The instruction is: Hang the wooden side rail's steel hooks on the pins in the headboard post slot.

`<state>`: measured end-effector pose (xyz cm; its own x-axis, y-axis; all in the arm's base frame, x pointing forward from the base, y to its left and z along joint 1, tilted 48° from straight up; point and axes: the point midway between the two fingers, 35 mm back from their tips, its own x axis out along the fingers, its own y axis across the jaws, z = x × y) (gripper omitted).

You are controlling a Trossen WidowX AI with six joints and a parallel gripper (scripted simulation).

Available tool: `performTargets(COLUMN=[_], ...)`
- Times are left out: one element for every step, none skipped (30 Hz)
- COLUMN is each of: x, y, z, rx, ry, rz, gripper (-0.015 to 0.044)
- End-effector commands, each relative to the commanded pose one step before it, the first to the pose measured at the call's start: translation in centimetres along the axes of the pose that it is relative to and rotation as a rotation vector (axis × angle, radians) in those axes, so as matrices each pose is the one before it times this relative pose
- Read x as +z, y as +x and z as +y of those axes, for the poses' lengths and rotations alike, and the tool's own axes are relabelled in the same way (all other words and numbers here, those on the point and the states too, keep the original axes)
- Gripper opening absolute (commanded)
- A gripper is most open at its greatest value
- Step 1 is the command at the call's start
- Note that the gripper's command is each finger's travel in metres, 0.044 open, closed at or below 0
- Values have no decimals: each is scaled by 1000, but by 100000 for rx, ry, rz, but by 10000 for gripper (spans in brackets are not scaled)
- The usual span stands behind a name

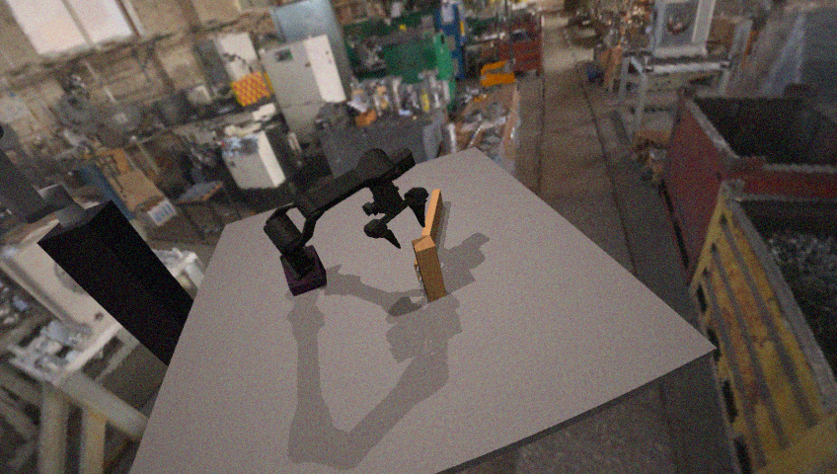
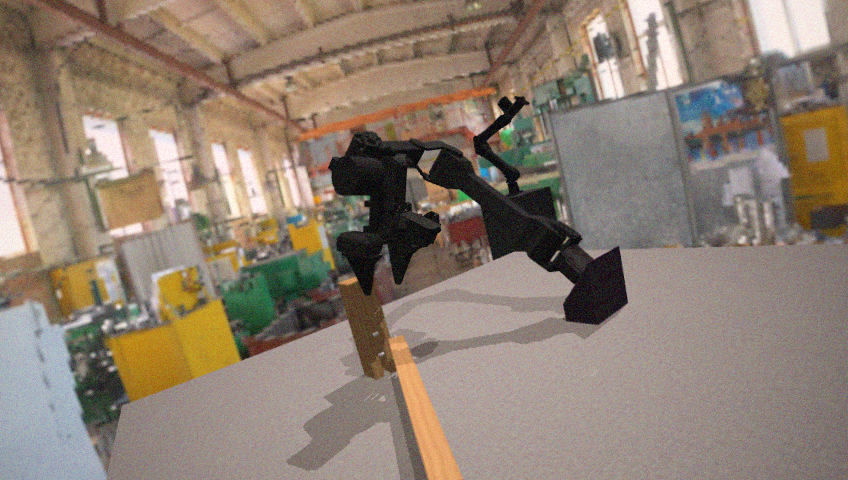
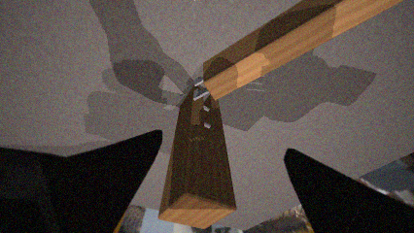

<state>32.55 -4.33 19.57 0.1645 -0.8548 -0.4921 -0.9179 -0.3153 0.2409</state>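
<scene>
The wooden post (image 1: 431,273) (image 2: 363,324) (image 3: 198,165) stands upright on the table. Two small light pins (image 3: 207,116) show in its slot, uncovered in the wrist view. The wooden side rail (image 1: 433,214) (image 2: 423,404) (image 3: 287,60) lies low along the table, its near end close to the post's foot. Its steel hooks (image 3: 200,93) show between rail end and post, below the pins; whether they touch the post is not clear. My gripper (image 1: 412,236) (image 2: 383,288) (image 3: 223,145) is open and empty, pointing down, with its fingertips near the height of the post's top.
The grey table (image 1: 558,329) (image 2: 684,368) carries the arm's dark base (image 1: 306,276) (image 2: 596,291), to the left of the post in the top view. A tall black block (image 1: 117,276) stands beyond the table's left edge. Strong arm shadows cross the table around the post and rail.
</scene>
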Motion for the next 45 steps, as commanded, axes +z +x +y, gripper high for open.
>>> performTargets(x=[-185, -13, 0, 0, 0, 0, 0, 0, 0, 0, 0, 0, 0, 0, 0, 0, 0, 0, 0, 0, 0, 41, 126, 219, 290, 312, 332, 350, 367, 383, 397, 399, 411, 420, 428, 434, 437, 355, 213, 71, 0, 0, 0, 0, 0], y=[-3, -2, 0, 0, 0, 0, 0, 0, 0, 0, 0, 0, 0, 0, 0, 0, 0, 0, 0, 0, 0, 15, 44, 75, 96, 101, 105, 109, 114, 118, 123, 113, 117, 122, 127, 132, 136, 114, 70, 24, 0, 0, 0, 0, 0], z=[-632, -29, 0, 0, 0, 0, 0, 0, 0, 0, 0, 0, 0, 0, 0, 0, 0, 0, 0, 0, 0, -58, -173, -282, -336, -319, -299, -278, -256, -233, -209, -188, -163, -138, -112, -85, -58, -26, -5, 0, 0, 0, 0, 0, 0], rx=[4402, 243, 0, 0, 0, 0, 0, 0, 0, 0, 0, 0, 0, 0, 0, 0, 0, 0, 0, 0, 0, 79, 252, 469, 666, 757, 845, 931, 1013, 1092, 1167, 1195, 1263, 1324, 1380, 1433, 1477, 1222, 745, 250, 0, 0, 0, 0, 0], ry=[5376, 284, 0, 0, 0, 0, 0, 0, 0, 0, 0, 0, 0, 0, 0, 0, 0, 0, 0, 0, 0, 849, 2547, 4249, 5278, 5295, 5302, 5309, 5316, 5323, 5331, 5305, 5322, 5329, 5336, 5344, 5341, 4311, 2589, 863, 0, 0, 0, 0, 0], rz=[-2106, -72, 0, 0, 0, 0, 0, 0, 0, 0, 0, 0, 0, 0, 0, 0, 0, 0, 0, 0, 0, -259, -772, -1272, -1547, -1510, -1465, -1415, -1361, -1301, -1237, -1125, -1057, -983, -906, -825, -740, -534, -293, -93, 0, 0, 0, 0, 0], gripper=[440, 440, 440, 440, 440, 440, 440, 440, 440, 440, 440, 440, 440, 440, 440, 440, 440, 440, 440, 440, 440, 440, 440, 440, 440, 440, 440, 440, 440, 440, 440, 440, 440, 440, 440, 440, 440, 440, 440, 440, 440, 440, 440, 440, 440])
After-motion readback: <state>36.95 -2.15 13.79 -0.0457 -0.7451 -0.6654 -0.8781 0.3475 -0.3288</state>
